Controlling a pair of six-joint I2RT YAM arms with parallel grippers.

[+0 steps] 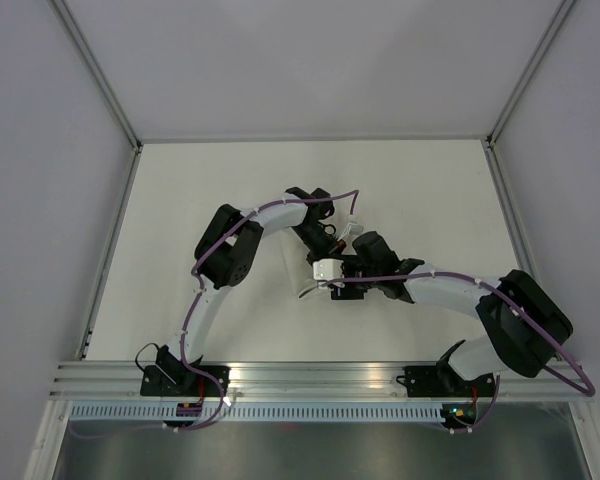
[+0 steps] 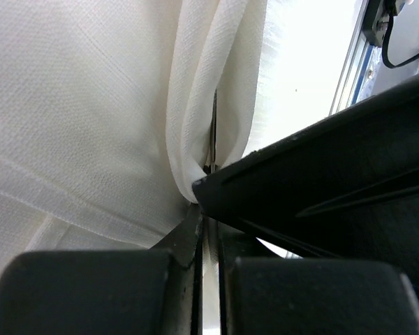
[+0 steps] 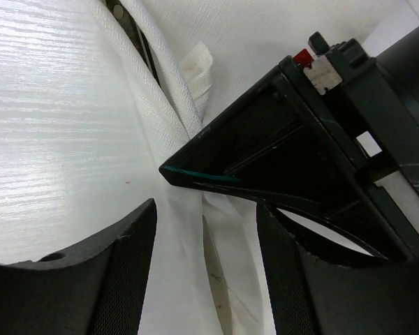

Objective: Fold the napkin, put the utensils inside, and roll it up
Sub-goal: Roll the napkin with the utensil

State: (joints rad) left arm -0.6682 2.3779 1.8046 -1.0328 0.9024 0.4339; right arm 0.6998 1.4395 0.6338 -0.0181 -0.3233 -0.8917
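The white napkin (image 1: 310,286) lies bunched into a long fold at the table's middle, mostly under both grippers. In the left wrist view the napkin (image 2: 91,105) fills the left and upper middle of the frame, and a thin dark utensil edge (image 2: 213,132) shows inside its fold. My left gripper (image 2: 208,230) is shut on napkin cloth; from above the left gripper (image 1: 330,240) meets the right one. My right gripper (image 3: 206,218) is open and straddles the napkin (image 3: 178,279). A grey utensil blade (image 3: 216,296) lies in the fold between its fingers. The right gripper also shows from above (image 1: 338,276).
The off-white table (image 1: 430,200) is walled by aluminium rails at the left, right and far edges. In the right wrist view the left gripper's black body (image 3: 293,153) crosses close in front of my right fingers. The arm bases sit at the near edge.
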